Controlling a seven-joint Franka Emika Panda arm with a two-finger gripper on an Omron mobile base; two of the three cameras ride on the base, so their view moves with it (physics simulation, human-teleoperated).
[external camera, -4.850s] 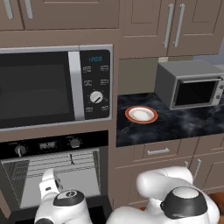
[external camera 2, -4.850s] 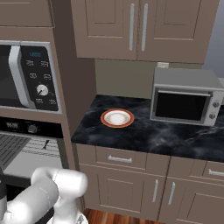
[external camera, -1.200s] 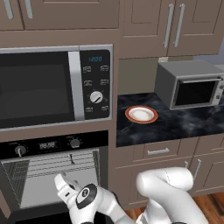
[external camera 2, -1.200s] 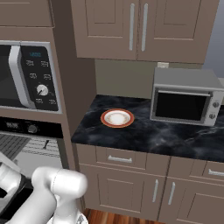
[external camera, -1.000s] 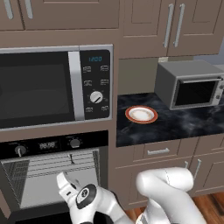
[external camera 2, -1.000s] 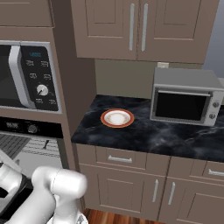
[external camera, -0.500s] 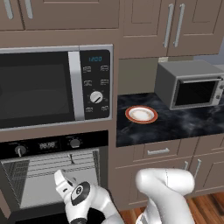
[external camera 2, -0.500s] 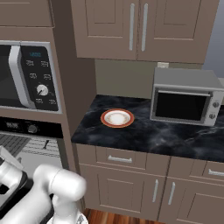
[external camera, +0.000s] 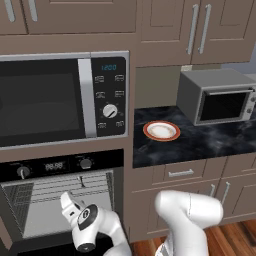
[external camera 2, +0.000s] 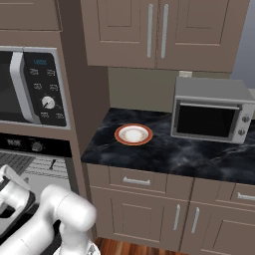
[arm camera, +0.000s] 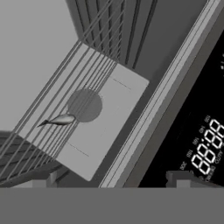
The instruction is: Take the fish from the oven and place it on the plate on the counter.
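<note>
Jaws stand wide apart with nothing between them; in the hand view the two dark tips of the gripper (arm camera: 114, 177) rise at the bottom, well short of the fish (arm camera: 59, 120). That fish lies on a wire rack (arm camera: 65, 109) inside the oven (external camera: 62, 200), whose door is down, so the cavity is open to the arm.

Over the last second the hand has nudged a little leftward and up in front of the oven mouth, as the left base view shows the gripper (external camera: 67, 206) now against the lower part of the cavity. Compared with several seconds back, the hand has swung to the right and slightly up and the elbow has come forward. I judge this as the approach stage: the reach into the cavity is lined up but the fish is untouched, so nothing of the carry is done yet.

From the hand camera comes the fish's place on the rack bars, beside a round mark on the back wall, and the clock digits. Both base views instead give the goal: the plate (external camera: 161, 131) sits on the counter (external camera: 210, 140) near its left edge, just beside the oven column, with a toaster oven (external camera 2: 211, 115) towards the counter's back right.
</note>
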